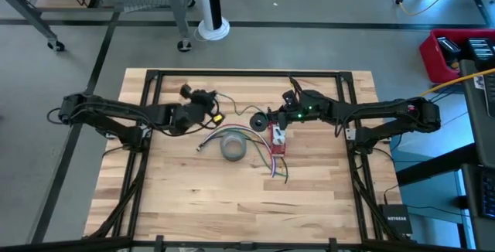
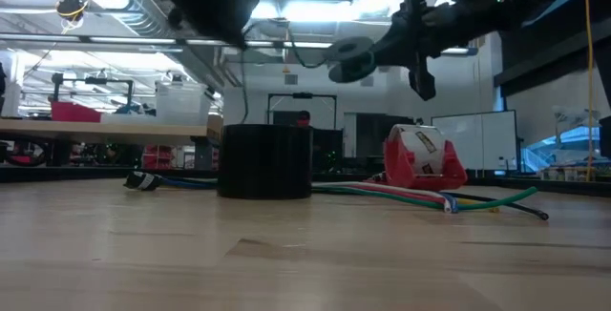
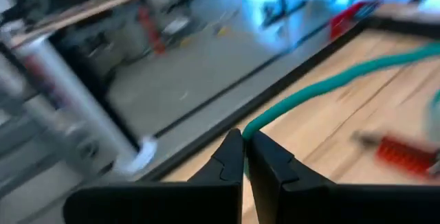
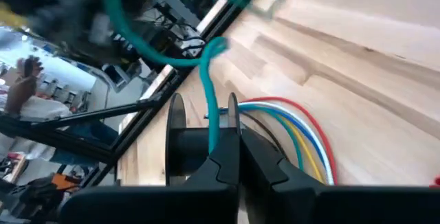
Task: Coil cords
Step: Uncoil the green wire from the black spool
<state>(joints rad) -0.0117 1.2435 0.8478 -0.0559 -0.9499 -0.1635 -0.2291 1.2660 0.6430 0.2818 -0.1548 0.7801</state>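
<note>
The green cord [image 4: 206, 80] is being held above mid-table, strung between both grippers: the left gripper [image 3: 245, 157] is clamped on one end, the right gripper [image 4: 234, 157] on the rim of the black spool the cord runs to. A grey tape roll [image 1: 233, 146] is lying below; "NETGEAR" is being shown on a box [image 1: 396, 223] at the table's edge.

Bright ceiling lights glare in the low view; wrist views motion-blurred.
</note>
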